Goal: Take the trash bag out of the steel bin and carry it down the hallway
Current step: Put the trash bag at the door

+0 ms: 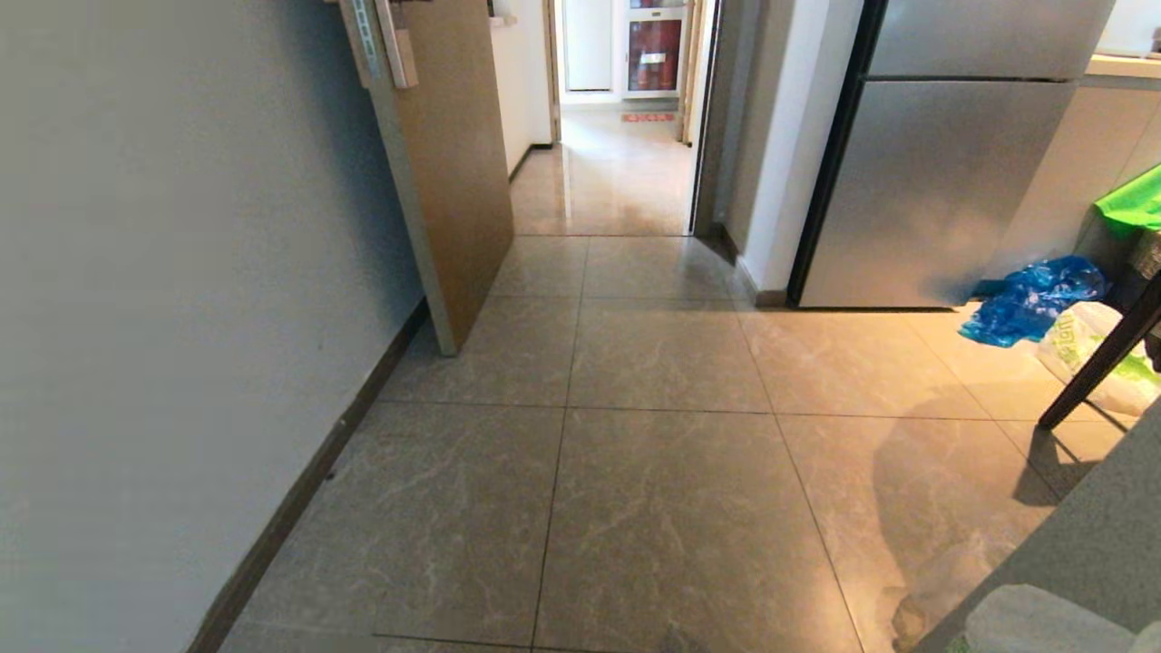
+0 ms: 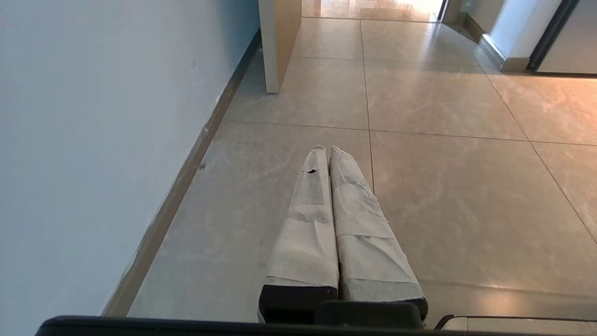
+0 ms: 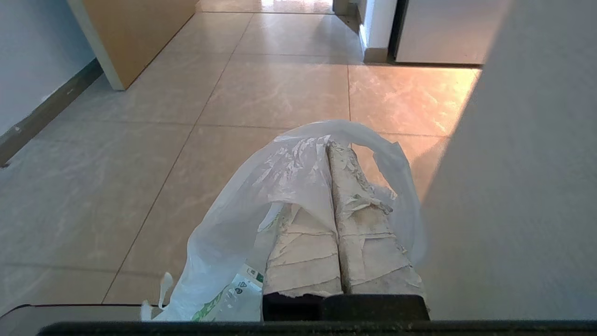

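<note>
The right gripper (image 3: 332,149) is pinching the trash bag (image 3: 242,224), which is draping around its closed fingers above the floor, short of the hallway (image 1: 617,172). The left gripper (image 2: 326,150) is closed, empty. The thin plastic could tear or slip.

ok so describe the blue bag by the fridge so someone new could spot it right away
Start at the tall brushed-steel fridge on the right of the tiled room. At its lower right corner, on the floor, lies a crumpled glossy blue plastic bag. It is the only blue thing there; the white bag with green print next to it sits behind a dark slanted furniture leg.
</note>
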